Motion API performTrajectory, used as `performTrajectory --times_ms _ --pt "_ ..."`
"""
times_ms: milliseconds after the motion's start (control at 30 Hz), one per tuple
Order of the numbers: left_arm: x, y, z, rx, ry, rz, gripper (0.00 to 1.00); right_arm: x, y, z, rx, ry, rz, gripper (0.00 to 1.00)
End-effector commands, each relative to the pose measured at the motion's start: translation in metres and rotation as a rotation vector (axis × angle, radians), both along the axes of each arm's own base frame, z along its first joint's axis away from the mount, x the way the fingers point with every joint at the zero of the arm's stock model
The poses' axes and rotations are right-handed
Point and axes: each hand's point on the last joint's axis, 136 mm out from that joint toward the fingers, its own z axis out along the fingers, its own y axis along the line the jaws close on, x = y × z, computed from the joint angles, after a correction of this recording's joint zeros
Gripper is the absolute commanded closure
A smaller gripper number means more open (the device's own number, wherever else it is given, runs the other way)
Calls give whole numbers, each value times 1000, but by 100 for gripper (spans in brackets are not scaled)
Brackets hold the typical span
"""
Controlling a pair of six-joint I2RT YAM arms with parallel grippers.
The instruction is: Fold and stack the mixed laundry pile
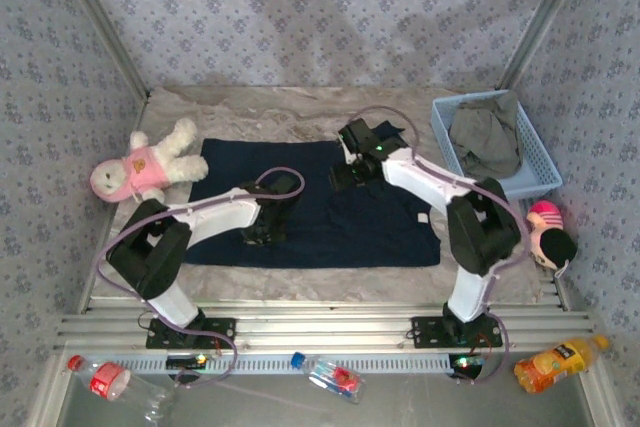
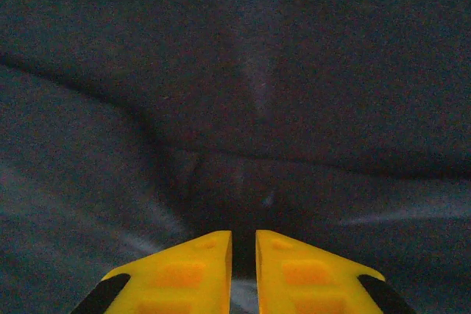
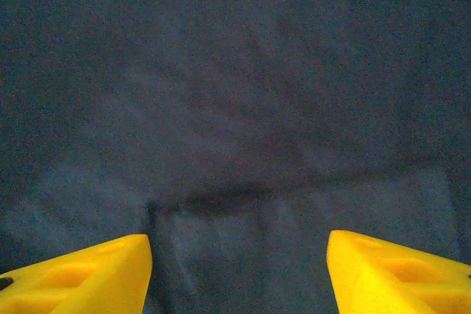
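The large navy garment [image 1: 370, 232] lies spread flat across the middle of the table. My left gripper [image 1: 263, 231] rests on its left half. In the left wrist view its yellow fingers [image 2: 199, 262] stand almost together, pinched on a raised fold of the navy cloth [image 2: 221, 71], and creases run toward the gripper [image 2: 243, 236]. My right gripper [image 1: 346, 178] hovers low over the garment's upper middle. It [image 3: 239, 244] is open wide, with flat navy fabric [image 3: 235, 93] and a seam below it and nothing between the fingers. The olive-grey garment [image 1: 487, 137] lies crumpled in the basket.
The light blue mesh basket [image 1: 541, 169] stands at the back right. A pink-and-cream plush toy [image 1: 140, 169] lies left of the navy garment, and a pink and black toy [image 1: 549, 233] sits at the right edge. Bottles [image 1: 331, 376] lie along the front rail. Patterned walls enclose the table.
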Motion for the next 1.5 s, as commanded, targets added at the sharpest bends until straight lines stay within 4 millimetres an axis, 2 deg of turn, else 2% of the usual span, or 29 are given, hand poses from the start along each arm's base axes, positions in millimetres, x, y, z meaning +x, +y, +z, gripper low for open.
performTrajectory --times_ms 0,133,267,367,500,633,700,767,800,833,900,1000,1067,1167,1200,1233,1333,1400,1467 --pt "-9 19 12 60 -7 -15 82 -45 -53 -26 -71 117 -153 37" --pt "-17 31 -3 97 39 -9 82 -83 -87 -68 -73 215 -291 44" --pt "-23 29 -19 98 87 -2 82 -111 -116 -92 -106 295 -393 46" --pt "-33 27 -24 89 124 -2 82 -131 -128 -95 -141 353 -411 46" --pt "-66 15 -24 25 198 -34 82 -162 -142 -95 -189 406 -439 46" --pt "-96 5 -12 16 238 -61 82 -189 -147 -94 -163 446 -446 45" --pt "-98 5 -2 18 231 -43 82 -189 -143 -86 -113 437 -439 43" --pt "-84 8 14 34 174 -43 81 -175 -139 -71 -63 388 -424 39" --pt "-72 8 25 41 137 -48 72 -163 -135 -58 -27 350 -417 35" --pt "-57 9 37 44 97 -40 56 -150 -133 -45 6 317 -414 31" --pt "-24 8 56 22 30 -21 42 -121 -129 -20 72 255 -408 28" --pt "31 9 80 -17 -78 21 38 -75 -134 10 114 169 -426 27" --pt "64 10 89 -57 -131 56 37 -46 -139 21 131 141 -447 27" --pt "107 14 98 -80 -207 98 36 -4 -146 22 147 109 -487 27" --pt "120 16 99 -82 -225 110 36 17 -148 31 159 73 -499 27" --pt "131 19 96 -84 -232 124 36 32 -151 30 160 60 -514 27" --pt "156 25 88 -93 -239 152 36 74 -157 19 165 56 -545 30" --pt "166 29 80 -88 -229 156 36 102 -160 10 152 54 -549 41" --pt "170 33 71 -74 -209 150 36 126 -165 0 117 58 -558 46"
